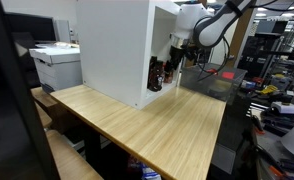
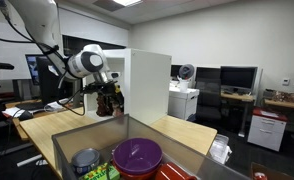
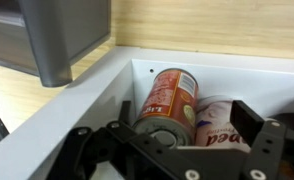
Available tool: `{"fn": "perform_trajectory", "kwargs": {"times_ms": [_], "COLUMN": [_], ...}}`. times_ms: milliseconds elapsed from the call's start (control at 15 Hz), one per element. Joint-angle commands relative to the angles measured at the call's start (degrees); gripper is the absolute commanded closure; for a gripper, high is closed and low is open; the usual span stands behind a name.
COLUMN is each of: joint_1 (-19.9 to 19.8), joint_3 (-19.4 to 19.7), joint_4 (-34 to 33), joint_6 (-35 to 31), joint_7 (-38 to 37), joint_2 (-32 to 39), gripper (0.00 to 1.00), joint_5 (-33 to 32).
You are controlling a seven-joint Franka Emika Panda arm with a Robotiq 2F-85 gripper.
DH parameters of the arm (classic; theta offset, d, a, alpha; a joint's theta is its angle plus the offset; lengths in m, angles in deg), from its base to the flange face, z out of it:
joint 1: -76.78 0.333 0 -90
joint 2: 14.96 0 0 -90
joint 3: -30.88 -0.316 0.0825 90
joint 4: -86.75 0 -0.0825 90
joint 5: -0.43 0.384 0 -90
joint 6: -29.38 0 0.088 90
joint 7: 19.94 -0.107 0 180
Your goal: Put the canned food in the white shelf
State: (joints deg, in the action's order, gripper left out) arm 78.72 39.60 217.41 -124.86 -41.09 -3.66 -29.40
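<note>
The floor of the white shelf (image 3: 242,75) is blocked by an orange can (image 3: 170,98) and a white can (image 3: 222,125); room is left above these 2.

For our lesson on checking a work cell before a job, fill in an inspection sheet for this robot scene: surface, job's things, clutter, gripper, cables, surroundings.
Surface: wooden table, carrying the shelf.
Job's things: white shelf upright, open face toward the arm; orange can standing upright inside, white-labelled can beside it.
Clutter: grey bin in the foreground, holding a purple bowl and a tin.
Gripper: gripper open at the shelf's opening, fingers apart around the cans, seemingly gripping neither.
Cables: dark cable looping along the arm.
Surroundings: storage box, monitors, office desks.
</note>
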Motion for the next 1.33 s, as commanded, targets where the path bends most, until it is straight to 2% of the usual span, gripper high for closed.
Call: {"fn": "perform_trajectory", "kwargs": {"times_ms": [0,200,267,1267], "joint_1": [0.74,1.08,0.62,0.48], "joint_3": [-0.49,-0.63,-0.79,-0.81], "joint_4": [1.85,2.00,0.18,0.02], "joint_6": [2.22,3.85,2.90,3.28], "joint_7": [1.60,0.99,0.40,0.37], "joint_2": [-2.85,-3.83,-1.41,-1.58], "gripper": [0.00,0.00,0.00,0.00], "joint_5": [-0.13,-0.81,0.04,0.44]}}
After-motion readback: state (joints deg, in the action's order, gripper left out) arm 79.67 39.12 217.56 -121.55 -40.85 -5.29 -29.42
